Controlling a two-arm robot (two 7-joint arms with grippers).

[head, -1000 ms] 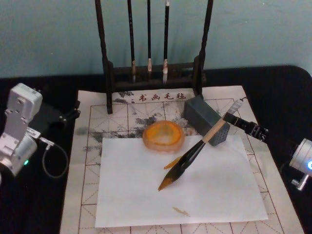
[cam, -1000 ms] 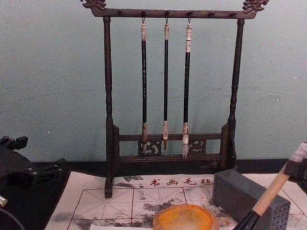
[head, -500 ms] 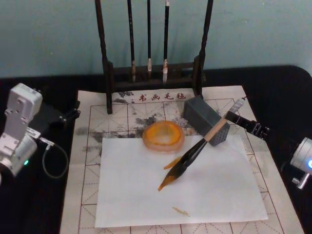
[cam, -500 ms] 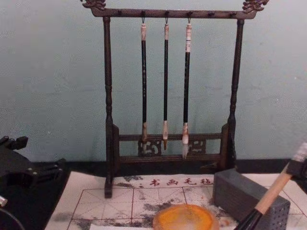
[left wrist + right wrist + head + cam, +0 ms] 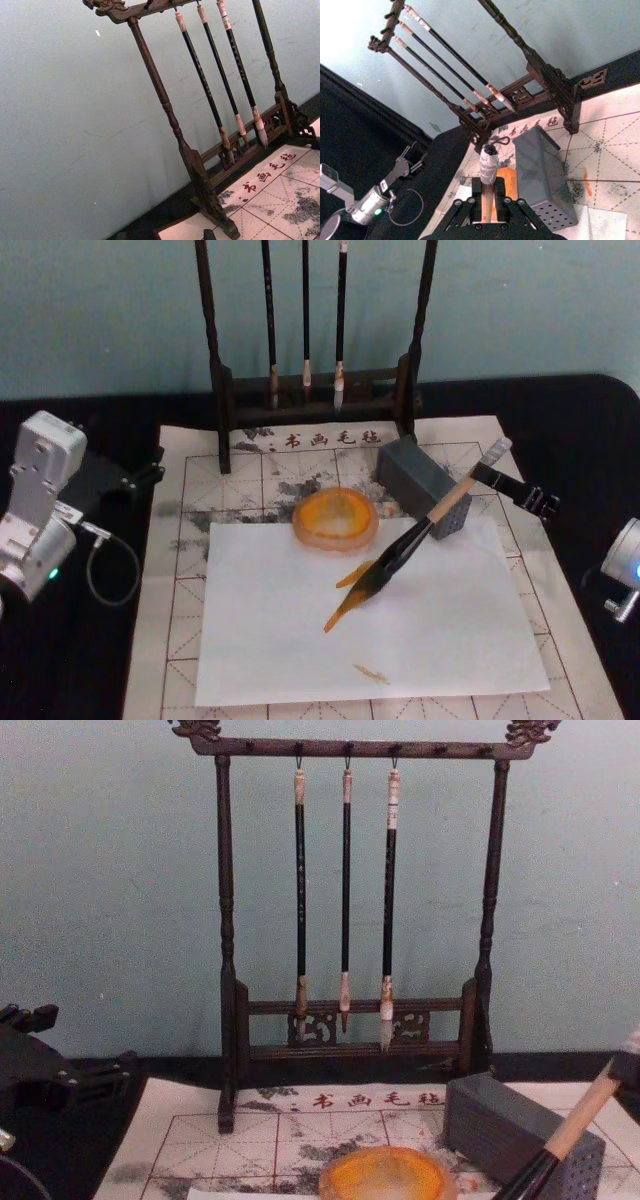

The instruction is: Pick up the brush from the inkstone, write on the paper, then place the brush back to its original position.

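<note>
tipping flatter than before, the brush (image 5: 415, 538), clenched in the right claw (image 5: 482, 474), keeps its tip on the plain white sheet (image 5: 450, 640), likely mid-stroke; left claw (image 5: 145, 472) idles at the counter's (image 5: 585, 420) left edge.

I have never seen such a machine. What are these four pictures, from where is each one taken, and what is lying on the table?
This is a robot with two arms, and each arm ends in a claw. One picture looks down from its head and one looks forward from its chest. The other two come from cameras on its wrists. On the black table lies gridded paper with a white sheet on top. There are also an orange dish, a grey block and a rack with three thin brushes hanging. The right claw is shut on the upper end of a big brush, which slants with its tip down toward the sheet. The left claw rests idle at the left.
</note>
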